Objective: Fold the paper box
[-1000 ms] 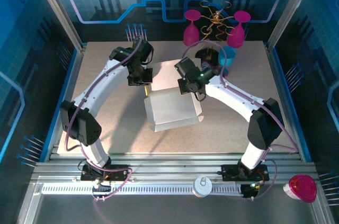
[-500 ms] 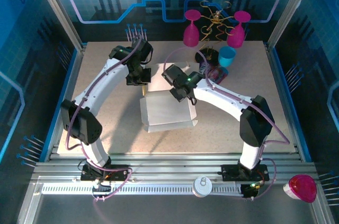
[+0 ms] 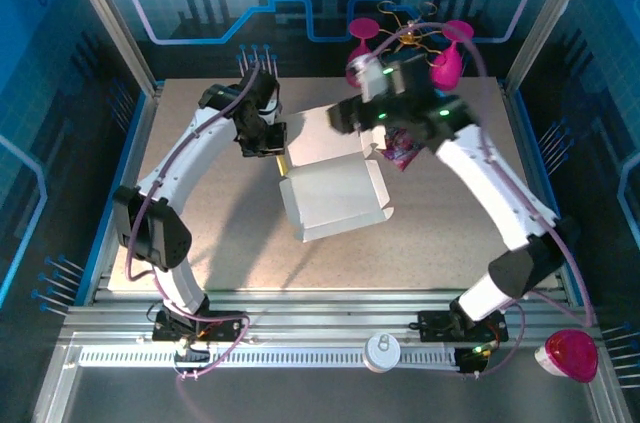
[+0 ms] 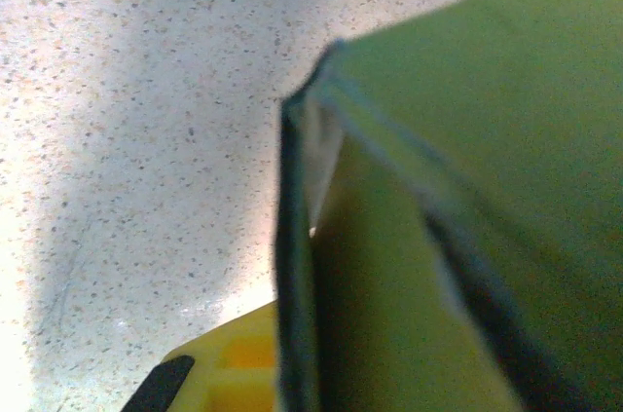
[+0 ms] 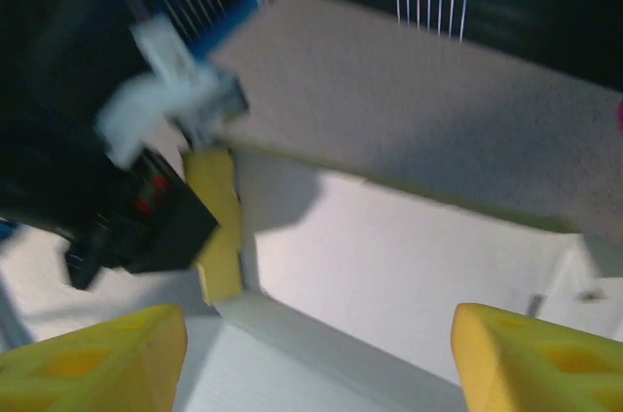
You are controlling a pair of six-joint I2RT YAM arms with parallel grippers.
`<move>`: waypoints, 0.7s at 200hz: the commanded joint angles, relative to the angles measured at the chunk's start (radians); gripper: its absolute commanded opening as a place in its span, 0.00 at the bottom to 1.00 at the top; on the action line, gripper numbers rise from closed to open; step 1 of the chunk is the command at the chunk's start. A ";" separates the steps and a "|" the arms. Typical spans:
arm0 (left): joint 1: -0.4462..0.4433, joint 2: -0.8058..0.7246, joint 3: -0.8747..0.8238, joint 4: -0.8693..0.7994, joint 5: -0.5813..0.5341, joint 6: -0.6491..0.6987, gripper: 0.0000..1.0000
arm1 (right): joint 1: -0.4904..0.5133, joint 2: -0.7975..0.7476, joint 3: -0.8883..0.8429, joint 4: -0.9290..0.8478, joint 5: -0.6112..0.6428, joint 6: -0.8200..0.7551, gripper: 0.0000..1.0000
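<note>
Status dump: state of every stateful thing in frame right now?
paper box: partly folded, walls up, top open
left gripper: shut on the paper box's back-left wall
right gripper: open, empty, above the box
purple packet: lying on table beside box

The paper box (image 3: 335, 198) lies central on the counter (image 3: 200, 203), left pincer (image 3: 281, 155) at its far-left corner, snack packet (image 3: 402, 150) beyond its far-right corner.
</note>
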 commanded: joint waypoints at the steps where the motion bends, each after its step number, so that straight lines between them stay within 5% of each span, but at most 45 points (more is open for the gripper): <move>1: 0.021 -0.021 -0.011 0.051 0.150 0.057 0.00 | -0.151 -0.090 -0.106 0.231 -0.380 0.284 0.70; 32: 0.025 -0.011 -0.011 0.078 0.222 0.107 0.00 | -0.403 -0.160 -0.371 0.648 -0.537 0.646 0.62; 51: 0.026 -0.004 -0.011 0.090 0.259 0.130 0.00 | -0.488 -0.154 -0.490 0.800 -0.589 0.718 0.56; 75: 0.027 0.001 -0.013 0.099 0.287 0.161 0.00 | -0.523 -0.117 -0.549 0.829 -0.658 0.665 0.50; 104: 0.030 0.004 -0.024 0.112 0.318 0.192 0.00 | -0.566 -0.092 -0.644 1.121 -0.766 0.823 0.42; 140: 0.034 0.031 -0.015 0.119 0.354 0.198 0.00 | -0.555 -0.081 -0.742 1.222 -0.849 0.863 0.37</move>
